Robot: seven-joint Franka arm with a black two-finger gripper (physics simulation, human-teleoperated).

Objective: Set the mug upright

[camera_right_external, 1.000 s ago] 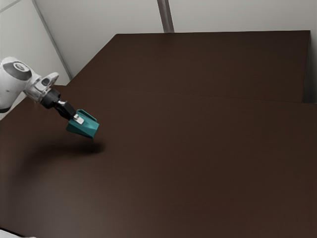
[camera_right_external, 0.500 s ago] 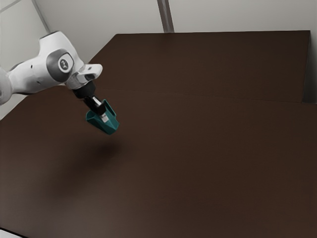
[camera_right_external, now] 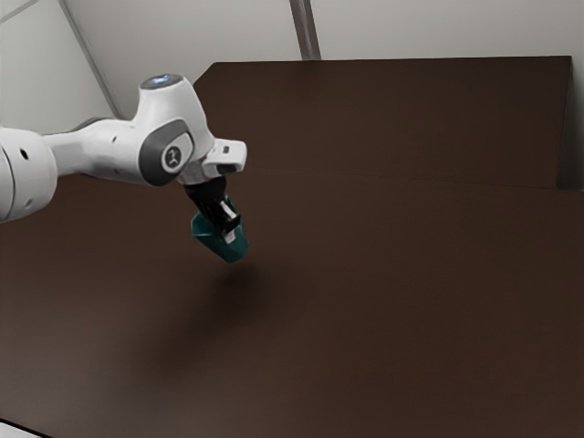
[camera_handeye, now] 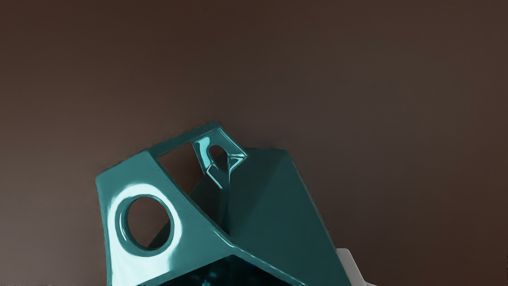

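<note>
Pincer [camera_right_external: 230, 234] closed on the mug [camera_right_external: 212, 243], pointing down at a slant, with the mug held up off the worktop [camera_right_external: 411, 301]. In the wrist view one pale fingertip [camera_handeye: 349, 264] sits right at the edge of the mug's broad, flat side; the other is hidden. The mug is teal and angular, and in the exterior view it hangs tilted, neither upright nor flat on its side. Seen from the hand, it has a round hole [camera_handeye: 124, 238] through one face, and a smaller framed opening near its far corner. A soft dark shadow [camera_right_external: 237, 292] falls on the brown worktop below the mug. Behind the pincer, the white and grey arm [camera_right_external: 100, 157] reaches in from the exterior view's left. Pale walls [camera_right_external: 438, 29] stand beyond the worktop.
</note>
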